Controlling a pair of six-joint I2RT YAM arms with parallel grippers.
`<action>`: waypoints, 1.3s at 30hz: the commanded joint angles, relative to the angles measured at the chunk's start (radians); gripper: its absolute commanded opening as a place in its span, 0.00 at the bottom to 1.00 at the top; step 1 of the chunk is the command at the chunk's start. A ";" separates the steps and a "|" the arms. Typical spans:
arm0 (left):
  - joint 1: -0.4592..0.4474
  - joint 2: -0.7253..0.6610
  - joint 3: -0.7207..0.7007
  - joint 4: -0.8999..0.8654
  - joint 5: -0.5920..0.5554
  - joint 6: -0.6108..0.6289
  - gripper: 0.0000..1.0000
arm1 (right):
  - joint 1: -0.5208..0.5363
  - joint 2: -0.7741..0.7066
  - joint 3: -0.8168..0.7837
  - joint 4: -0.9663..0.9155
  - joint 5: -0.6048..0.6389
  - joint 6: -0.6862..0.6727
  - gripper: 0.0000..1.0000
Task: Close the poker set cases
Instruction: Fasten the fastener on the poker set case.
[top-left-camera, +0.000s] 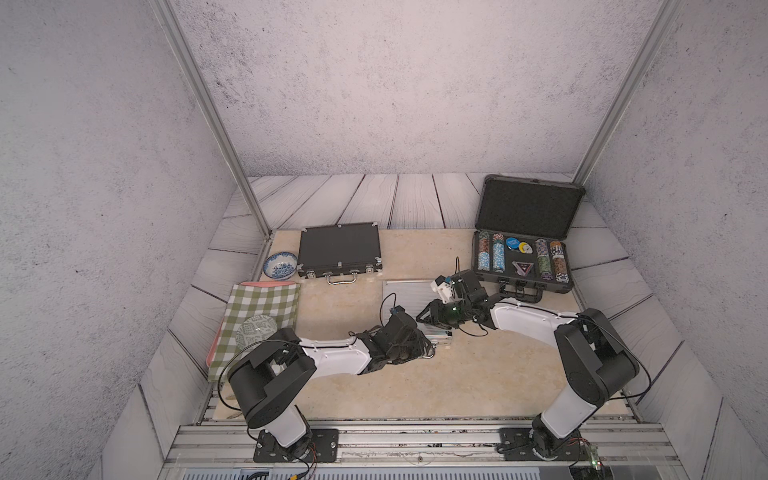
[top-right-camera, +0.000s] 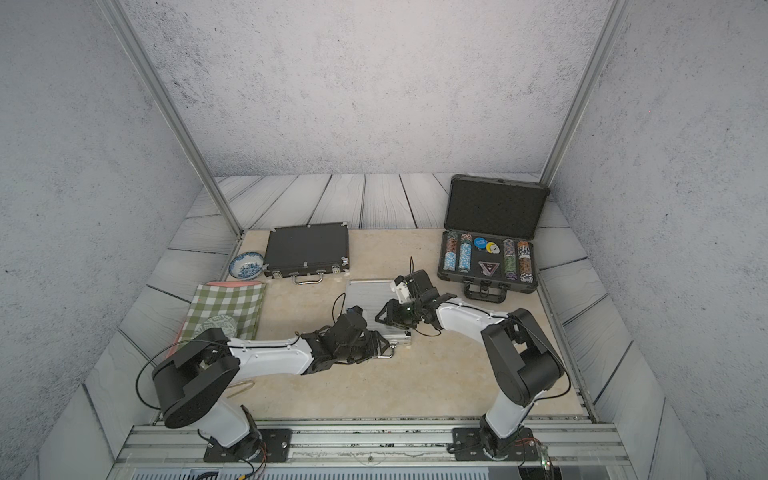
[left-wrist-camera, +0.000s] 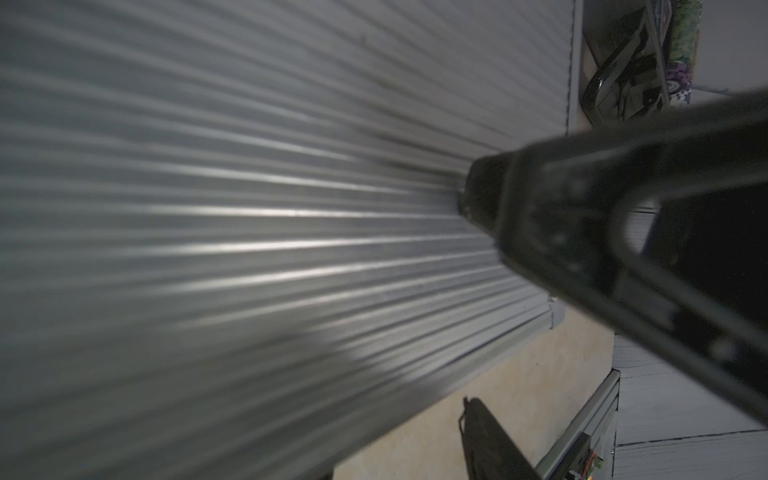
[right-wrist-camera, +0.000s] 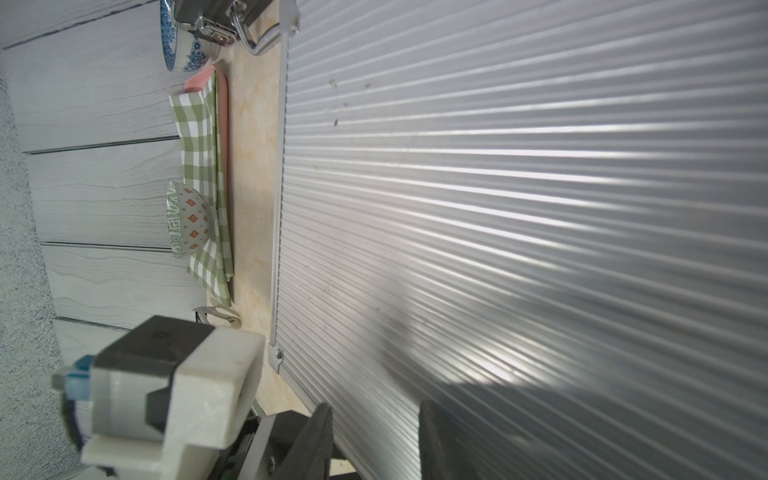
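Aluminium rails (top-left-camera: 415, 440) are lying nearest, at six o'clock, with both arm bases (top-left-camera: 291, 446) being carried on them. Beyond, a beige stone-look table (top-left-camera: 457, 382) is being enclosed by speckled grey walls (top-left-camera: 395, 83) and pale wood-grain planks (top-left-camera: 374, 199). At the centre the silver case (top-left-camera: 403, 297) (ribbed, metallic, lid lowered) is being flanked by both grippers. The right gripper (top-left-camera: 420, 316) is being held over the lid with its fingers (right-wrist-camera: 316, 440) parted, gripping nothing. The left gripper (top-left-camera: 426, 353) is being seen at the front edge by the handle (top-left-camera: 430, 355), its jaws half open. At eleven o'clock the black case (top-left-camera: 338, 249) is lying shut. At two o'clock the dark-grey case (top-left-camera: 528, 208) is standing open, foam-lined lid upright, chip rows (top-left-camera: 498, 255) showing.
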 joint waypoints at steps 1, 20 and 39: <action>0.000 -0.012 -0.007 0.017 -0.029 -0.011 0.51 | -0.011 0.037 -0.063 -0.168 0.118 0.003 0.37; -0.001 -0.058 -0.017 0.063 -0.051 -0.014 0.50 | -0.010 0.033 -0.082 -0.155 0.119 0.010 0.37; -0.014 -0.140 0.159 -0.475 -0.153 0.222 0.48 | -0.011 0.039 -0.077 -0.169 0.124 0.006 0.37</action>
